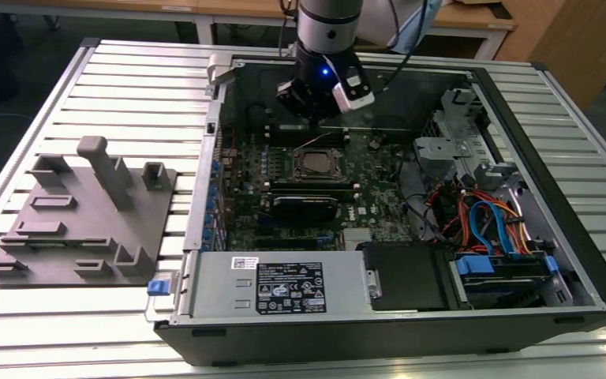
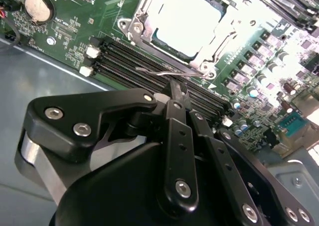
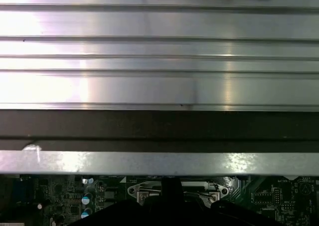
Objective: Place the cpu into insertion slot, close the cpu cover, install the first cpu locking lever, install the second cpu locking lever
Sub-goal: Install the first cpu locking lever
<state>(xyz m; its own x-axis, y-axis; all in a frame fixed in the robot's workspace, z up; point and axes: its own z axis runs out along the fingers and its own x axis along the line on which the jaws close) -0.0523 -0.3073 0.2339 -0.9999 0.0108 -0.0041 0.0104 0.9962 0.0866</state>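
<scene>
The cpu [image 2: 187, 21] lies flat in the insertion slot [image 2: 130, 27] on the green motherboard, its pale metal top showing through the window of the cpu cover [image 2: 149, 6], which lies down over it. A thin silvery locking lever [image 2: 154, 71] stands out beside the socket, over the memory slots. My gripper [image 2: 178, 86] has its black fingers shut together, tips right at this lever; I cannot tell whether they touch it. In the exterior view my gripper [image 1: 314, 118] hangs inside the case just behind the socket [image 1: 317, 164].
Long black memory slots [image 2: 139, 61] run beside the socket, and a coin cell [image 2: 38, 6] sits on the board. The case holds a power supply [image 1: 282, 284], a drive bay [image 1: 503, 272] and cables [image 1: 488, 221]. A grey fixture [image 1: 82, 221] stands on the slatted table at the exterior view's left.
</scene>
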